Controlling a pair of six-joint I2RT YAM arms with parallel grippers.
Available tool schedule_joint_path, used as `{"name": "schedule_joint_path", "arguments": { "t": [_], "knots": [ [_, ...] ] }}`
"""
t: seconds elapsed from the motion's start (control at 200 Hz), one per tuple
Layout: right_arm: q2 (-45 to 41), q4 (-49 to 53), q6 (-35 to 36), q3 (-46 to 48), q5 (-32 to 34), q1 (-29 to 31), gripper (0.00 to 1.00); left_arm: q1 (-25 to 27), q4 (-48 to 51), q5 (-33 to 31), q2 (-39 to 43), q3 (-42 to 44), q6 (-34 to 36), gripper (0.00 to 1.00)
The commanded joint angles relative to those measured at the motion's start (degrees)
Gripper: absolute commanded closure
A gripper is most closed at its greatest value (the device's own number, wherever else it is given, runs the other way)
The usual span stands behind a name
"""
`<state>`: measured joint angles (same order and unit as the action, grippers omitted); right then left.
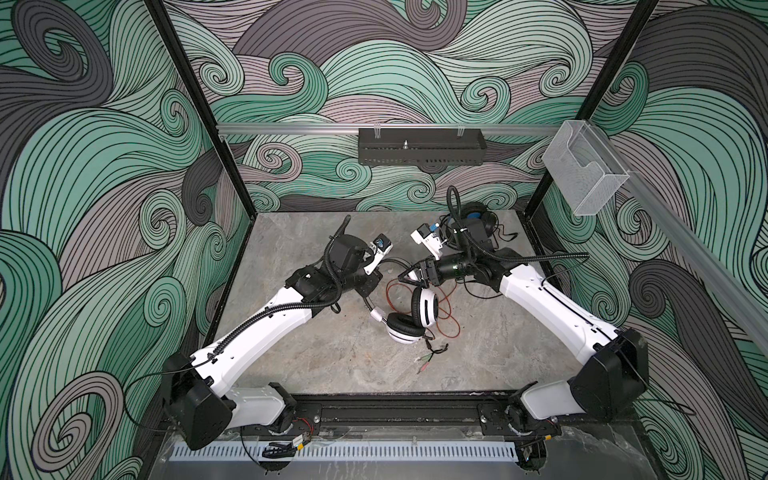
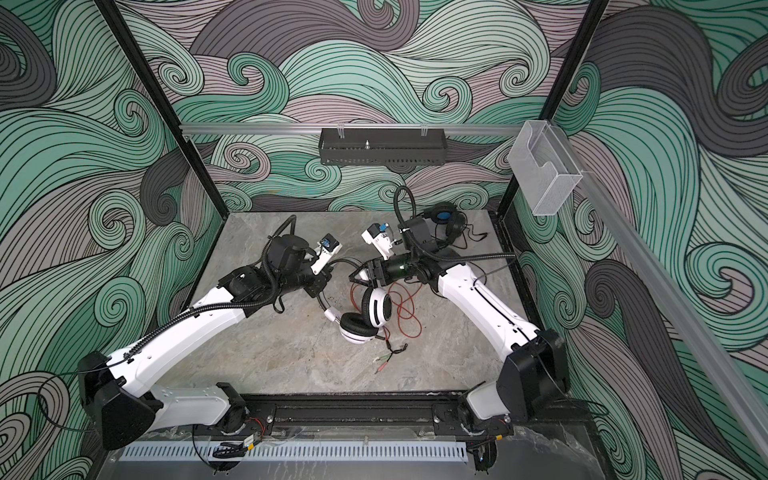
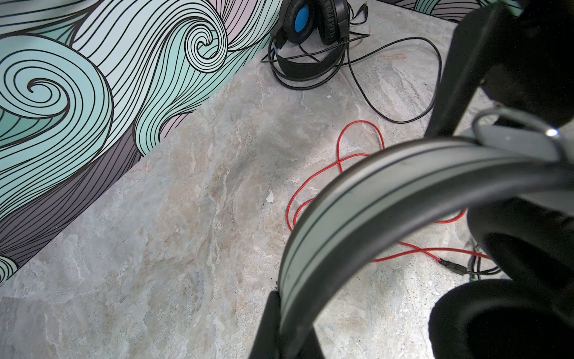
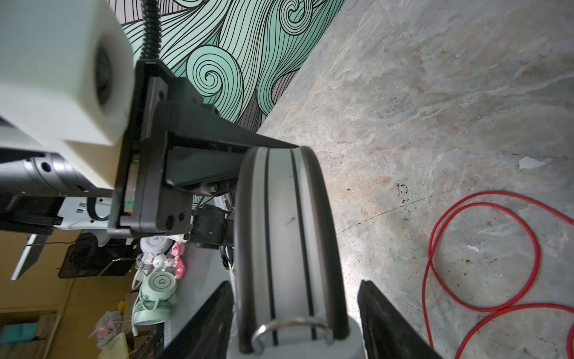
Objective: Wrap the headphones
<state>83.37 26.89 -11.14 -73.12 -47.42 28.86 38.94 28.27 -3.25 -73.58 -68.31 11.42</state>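
Inspecting the white headphones (image 1: 424,307) in both top views: they are held up over the middle of the marble-look table (image 1: 332,353), between the two arms. One ear cup (image 1: 401,328) hangs with its black pad facing up. The second cup hangs on edge just beside it.

The headband (image 3: 372,192) arches up off the table, and both arms meet on it. The left gripper (image 1: 369,300) is pressed together on one end of the band, near the slider. The right gripper (image 1: 407,279) straddles the other end. In the right wrist view its jaws stand spread either side of the band, with a clear gap showing at one finger (image 4: 388,320). It has no grip on the band.

The thin red cord (image 1: 446,307) lies loose on the table in several loops beside and behind the cups. None of it is wound on the band. Its plug ends (image 1: 428,361) rest on the near side of the cups.

The black headphones (image 1: 478,216) with blue lining sit at the far right corner, well apart from the white pair and partly hidden by the right arm. Their black cord (image 3: 403,118) loops over the band and trails across the table.
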Motion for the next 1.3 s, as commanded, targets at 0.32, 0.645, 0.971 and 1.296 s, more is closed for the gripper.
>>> {"name": "schedule_joint_path", "arguments": {
  "t": [0.32,0.645,0.971,1.296],
  "knots": [
    [0.12,3.65,3.98,-2.54,7.42,-0.3,0.99,0.6,-2.38,-1.24,2.25,0.99,-12.01,0.08],
    [5.69,8.32,28.67,-9.43,62.75,13.31,1.0,-6.56,7.87,-3.48,11.25,15.9,-45.88,0.01],
    [16.2,-4.57,32.33,-2.35,81.99,26.73,1.0,-20.13,14.02,4.08,19.33,23.95,-51.62,0.13],
    [14.72,-0.4,15.03,4.77,64.75,30.7,0.61,-26.58,14.4,7.95,15.89,19.89,-46.35,0.14]
  ]
}}
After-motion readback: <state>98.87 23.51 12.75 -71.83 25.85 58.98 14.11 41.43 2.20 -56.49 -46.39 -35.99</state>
